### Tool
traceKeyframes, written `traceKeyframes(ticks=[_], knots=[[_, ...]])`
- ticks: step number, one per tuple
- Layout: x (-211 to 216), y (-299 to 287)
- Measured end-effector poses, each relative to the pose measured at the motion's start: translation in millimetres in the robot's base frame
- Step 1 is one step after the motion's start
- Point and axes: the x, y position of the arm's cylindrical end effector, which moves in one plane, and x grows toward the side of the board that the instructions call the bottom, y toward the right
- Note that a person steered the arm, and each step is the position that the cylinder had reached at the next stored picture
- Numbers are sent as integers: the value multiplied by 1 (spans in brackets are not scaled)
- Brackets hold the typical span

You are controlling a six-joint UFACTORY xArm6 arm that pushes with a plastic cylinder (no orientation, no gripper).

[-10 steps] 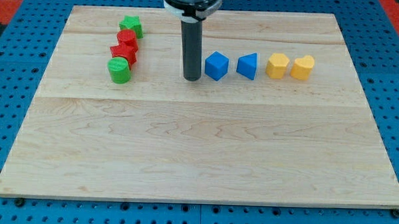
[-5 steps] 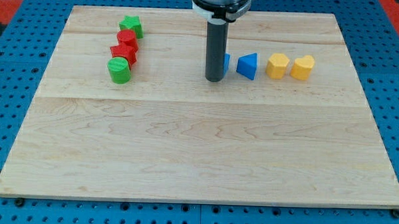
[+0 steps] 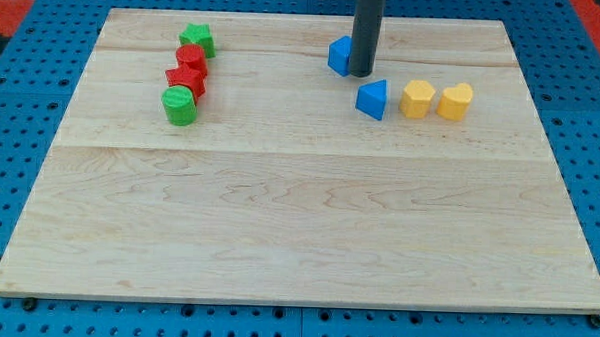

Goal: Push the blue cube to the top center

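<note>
My tip (image 3: 360,74), the lower end of my straight dark rod, rests on the pale wooden counter (image 3: 298,218) near the view's top, a little right of centre, touching the right side of the small blue cube (image 3: 338,55), which the rod partly hides. I carry no pincer, so there is nothing to open or close. The blue cube sits close to the counter's top edge, just left of my tip. Below and to the right of my tip lies a blue triangular block (image 3: 372,98), apart from the cube, and further right a yellow block (image 3: 417,98) and a yellow heart-like block (image 3: 455,101) stand side by side. At the view's upper left a column runs downward: green star-shaped block (image 3: 197,38), red block (image 3: 191,58), second red block (image 3: 186,80), green cylinder (image 3: 179,106).
</note>
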Motion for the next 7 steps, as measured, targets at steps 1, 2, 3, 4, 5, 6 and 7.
traceKeyframes(ticks=[1,2,3,4,5,6,7], knots=[[-5,-11],[-8,-20],[-21,-22],[-35,-22],[-50,-22],[-63,-27],[-71,-36]])
